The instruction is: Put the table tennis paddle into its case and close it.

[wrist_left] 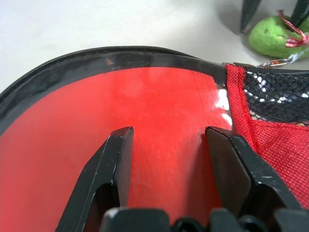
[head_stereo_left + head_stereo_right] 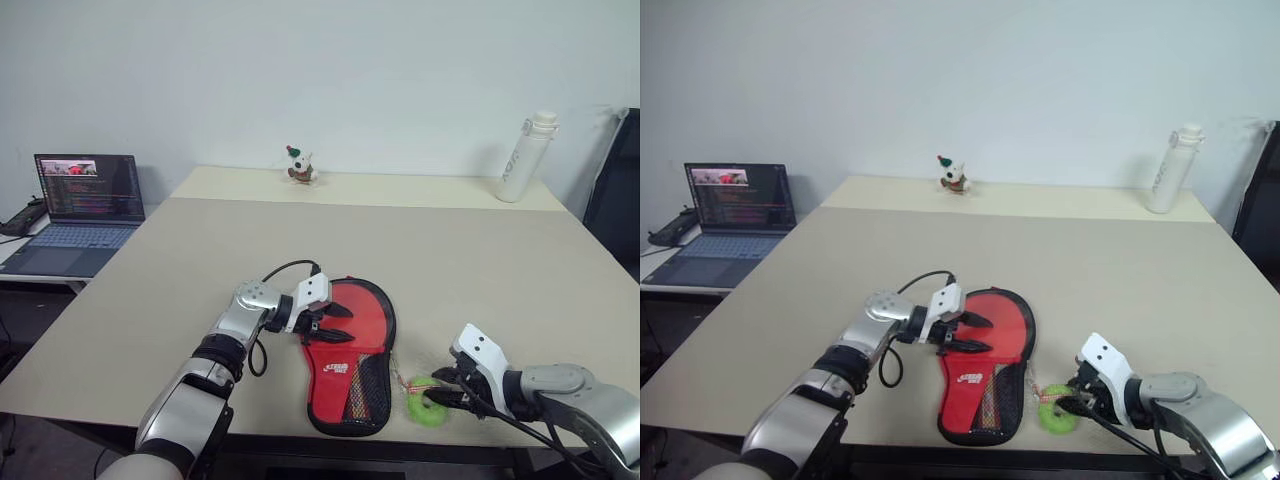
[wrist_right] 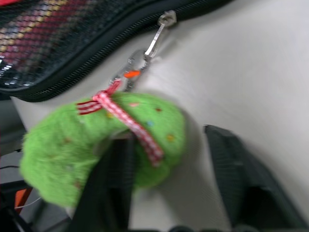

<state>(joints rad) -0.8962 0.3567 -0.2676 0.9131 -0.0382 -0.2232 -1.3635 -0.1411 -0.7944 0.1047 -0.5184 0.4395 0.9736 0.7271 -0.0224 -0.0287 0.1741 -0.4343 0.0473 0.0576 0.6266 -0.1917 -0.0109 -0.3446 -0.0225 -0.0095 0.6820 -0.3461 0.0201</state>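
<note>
The case lies flat on the tabletop. The left end effector rests half open on its red top. The right end effector is open at the green charm beside it.

Beige surface carries the case at six o'clock, bottle at two, toy figure at twelve.

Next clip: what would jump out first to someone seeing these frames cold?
The red case lying near the front edge of the beige table, with the left gripper resting open-fingered on its round end. Just right of it sits the fuzzy green pull charm, clipped to the zip, with the right gripper at it. At the table's far edge stand a small figurine and a white bottle.
</note>
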